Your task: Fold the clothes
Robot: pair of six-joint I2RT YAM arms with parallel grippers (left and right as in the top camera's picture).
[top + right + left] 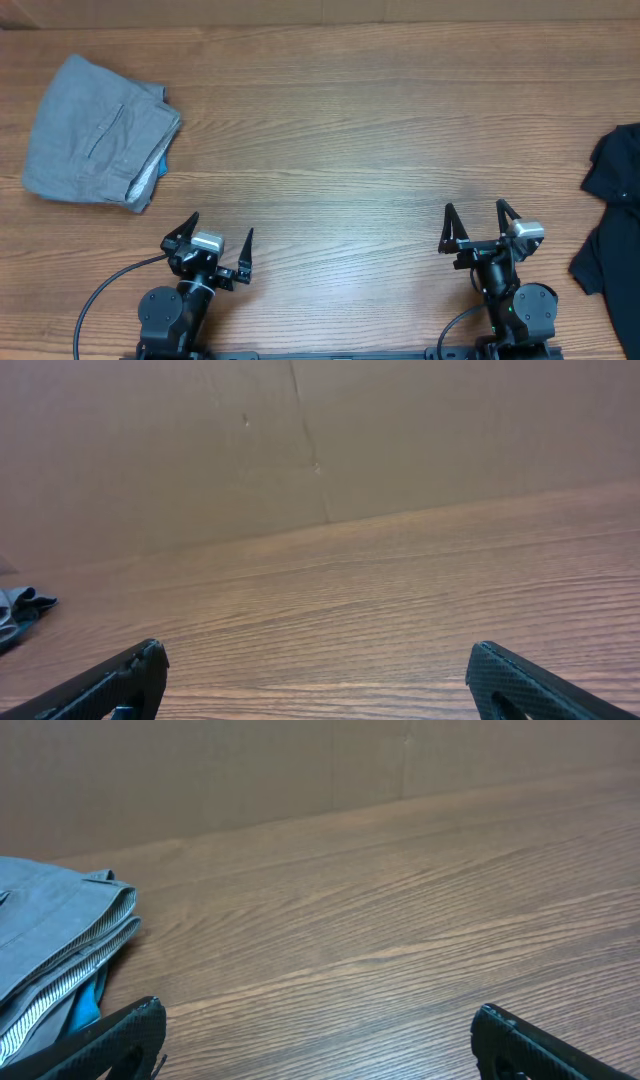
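Overhead, I see both arms parked at the near edge of the bench [330, 130] with nothing in hand. The left gripper [221, 224] and the right gripper [475, 205] both stand released, jaws spread wide, and each wrist view shows only bare wood between the fingers. The clothes [618, 170] lie crumpled at the far right of the bench, beyond the right gripper and cut off by the frame, so I cannot tell how much of the cloth hangs past what I see.

That is my main worry. If I send the right gripper over and pinch the nearest dark fold, I may catch a bunched layer, not a hem, and drag the heap instead of spreading it – or tug it over the bench edge, if the edge is close there. Neither wrist camera shows the black cloth, so the approach starts half blind.

The second risk is the wrong cloth: the grey folded trousers [95, 135] sit well within the left arm's side and fill the corner of the left wrist view. Bringing the left arm across to help could also crowd the right arm
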